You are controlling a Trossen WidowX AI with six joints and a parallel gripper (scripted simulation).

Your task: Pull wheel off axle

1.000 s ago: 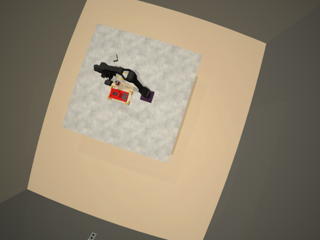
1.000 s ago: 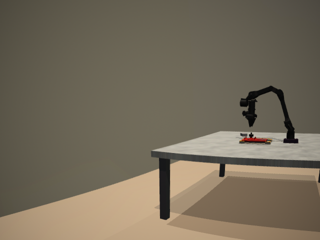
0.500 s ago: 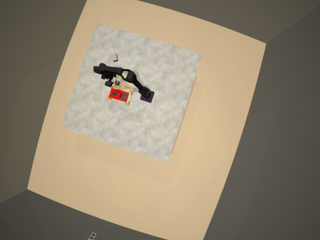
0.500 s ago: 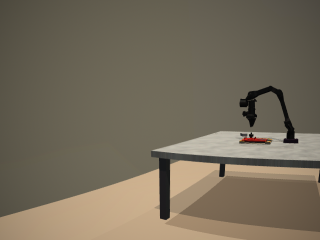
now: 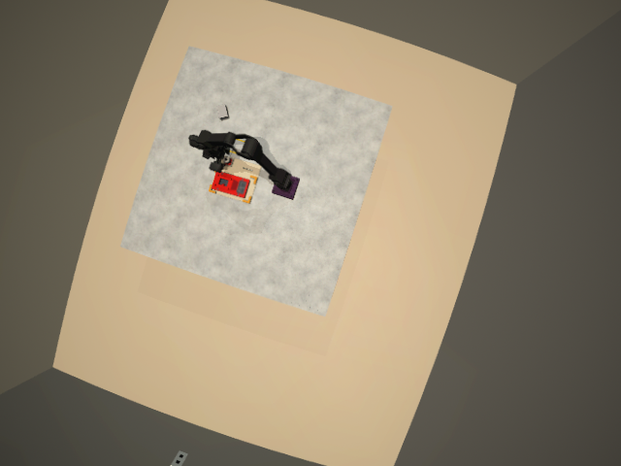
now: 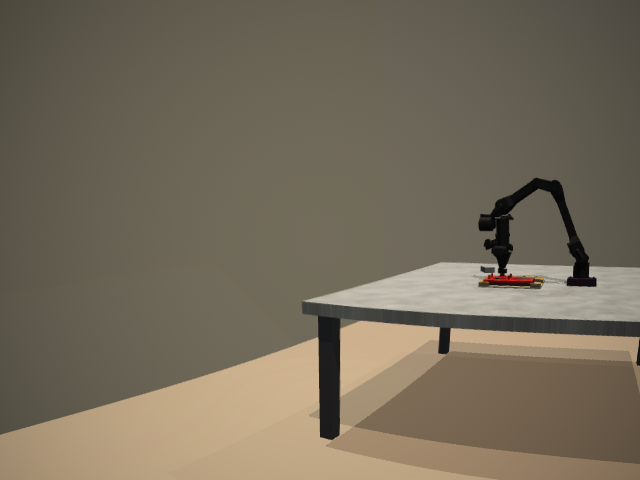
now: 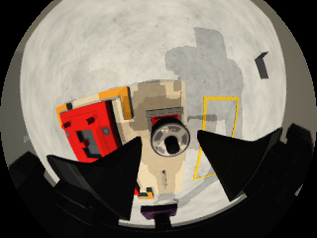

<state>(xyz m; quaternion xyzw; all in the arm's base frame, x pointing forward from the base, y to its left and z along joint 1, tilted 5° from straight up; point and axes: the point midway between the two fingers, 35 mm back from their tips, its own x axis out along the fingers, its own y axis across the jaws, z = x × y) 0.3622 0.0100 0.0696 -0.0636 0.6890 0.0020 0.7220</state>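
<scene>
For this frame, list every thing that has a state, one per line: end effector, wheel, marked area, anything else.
end effector: open, fingers either side of the wheel, holding nothing
wheel: on its upright axle, not pulled off
marked area: yellow outline beside the board, nothing inside it
red block: lying flat on the board
small dark bracket: on the table, away from the board

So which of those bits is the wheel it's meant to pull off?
Find the beige board on the grey table, beside the red block. The wheel is the small, round, silvery-grey disc with a dark centre, seen between the open pincer's two black fingers. Everything near it is flat and square-edged; it alone is round.
</scene>
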